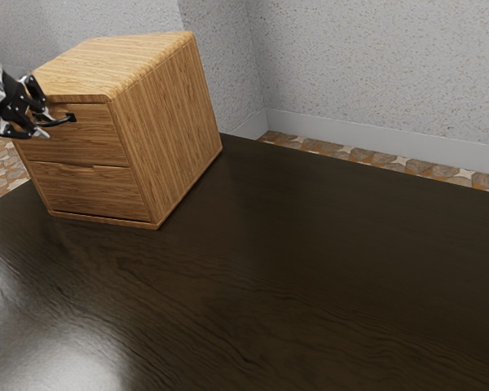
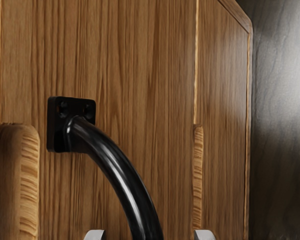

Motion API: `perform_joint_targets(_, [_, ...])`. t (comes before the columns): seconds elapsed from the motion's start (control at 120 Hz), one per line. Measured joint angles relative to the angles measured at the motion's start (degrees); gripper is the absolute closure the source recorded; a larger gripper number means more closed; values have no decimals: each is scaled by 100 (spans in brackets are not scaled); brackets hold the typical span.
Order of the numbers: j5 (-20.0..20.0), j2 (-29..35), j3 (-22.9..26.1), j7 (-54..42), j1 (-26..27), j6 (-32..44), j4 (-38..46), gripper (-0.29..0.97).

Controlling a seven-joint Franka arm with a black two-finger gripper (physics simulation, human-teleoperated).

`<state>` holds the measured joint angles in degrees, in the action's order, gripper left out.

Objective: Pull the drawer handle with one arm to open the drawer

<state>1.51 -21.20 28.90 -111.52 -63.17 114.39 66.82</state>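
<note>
Gripper [image 1: 39, 119] is sitting at the black curved metal bar handle [image 2: 117, 172] on the top drawer [image 1: 81, 140] of the light oak two-drawer cabinet [image 1: 159, 114]. The cabinet is standing at the far corner of the dark glossy wood table [image 1: 310, 269], on the exterior view's left. In the wrist view the grey fingertips [image 2: 204, 234] are straddling the bar with a gap on each side: fingers apart, not clamping yet. The drawer isn't out at all.

Handling guess: the bar is rigid, smooth and probably slick, so I'm closing on mid-span, away from the black mounting plate [image 2: 70, 122]. I'm expecting the drawer to slide stiffly but lightly. The risk is the cabinet skating on the polished table, so I'm planning a straight, slow pull.
</note>
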Motion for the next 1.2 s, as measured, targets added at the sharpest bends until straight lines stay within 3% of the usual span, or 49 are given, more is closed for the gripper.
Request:
perform_joint_targets(0.3, [15, 97, -14, -77, -42, -148, 80, 70])
perform_joint_targets(0.733, [308, 960, -45, -93, -449, -507, 960, 79])
perform_joint_targets(0.975, [613, 1371, -28, -83, -769, -771, 1421, 73])
perform_joint_targets(1.2, [763, 1802, -37, -67, -1028, -1036, 1734, 79])
